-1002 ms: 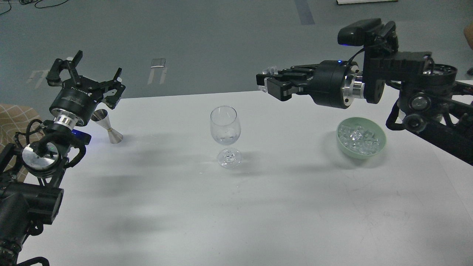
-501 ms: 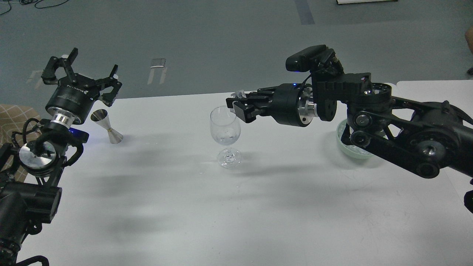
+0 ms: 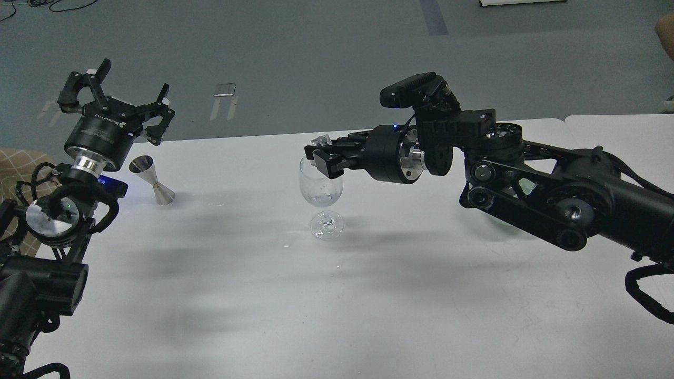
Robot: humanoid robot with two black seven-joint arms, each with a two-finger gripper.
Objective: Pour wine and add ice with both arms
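Observation:
A clear wine glass [image 3: 321, 197] stands upright near the middle of the white table [image 3: 337, 295]. A little clear wine [image 3: 320, 200] lies low in its bowl. My right gripper [image 3: 317, 151] reaches in from the right and sits right over the glass's rim. It is shut on a clear ice cube [image 3: 320, 140]. My left gripper [image 3: 113, 89] is open and empty, raised at the far left above the table's back edge. A silver jigger [image 3: 152, 180] stands just right of the left arm. The bowl of ice is hidden behind my right arm.
My right arm [image 3: 547, 184] stretches across the right half of the table. A tan checked cloth [image 3: 21, 163] lies at the left edge. Grey floor lies beyond the table's far edge.
My right gripper has carried the ice cube left, from near the green bowl to over the glass's rim. The arm now hides the bowl. The left gripper has barely shifted.

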